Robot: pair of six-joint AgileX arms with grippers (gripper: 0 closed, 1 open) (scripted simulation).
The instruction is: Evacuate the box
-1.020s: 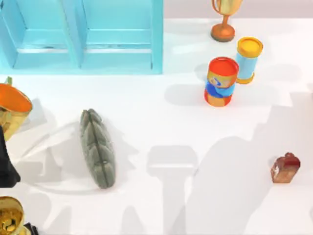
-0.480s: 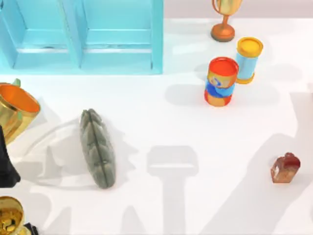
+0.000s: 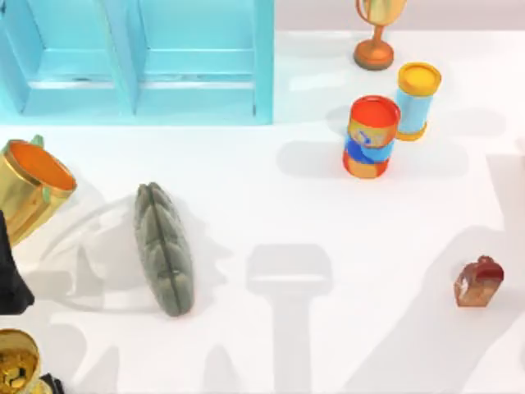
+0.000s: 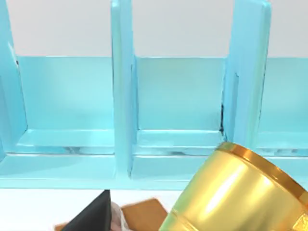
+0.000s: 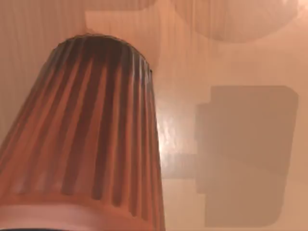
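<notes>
A shiny gold cup (image 3: pixel 29 187) with an orange inside hangs tilted over the table's left edge, just in front of the light-blue cabinet (image 3: pixel 139 61). My left gripper (image 4: pixel 159 222) is shut on this cup (image 4: pixel 240 192). One black finger (image 4: pixel 91 217) shows beside it. Below the cup lies a patch of brown cardboard with a pale edge, part of the box (image 4: pixel 144 211). A dark thing is at the left edge. The right wrist view has a ribbed reddish cone-shaped object (image 5: pixel 91 139) close up over the table.
A grey stuffed cushion (image 3: pixel 164 248) lies left of centre. At the back right stand a red and blue can (image 3: pixel 371 136), a blue tube with a yellow lid (image 3: pixel 416 100) and an orange trophy (image 3: pixel 376 37). A small reddish-brown carton (image 3: pixel 478 281) sits right. Another gold cup (image 3: pixel 16 365) is at the front left.
The gold cup has moved a little to the right and away from the cabinet with my left gripper. The arm shadow on the table's right side has shrunk.
</notes>
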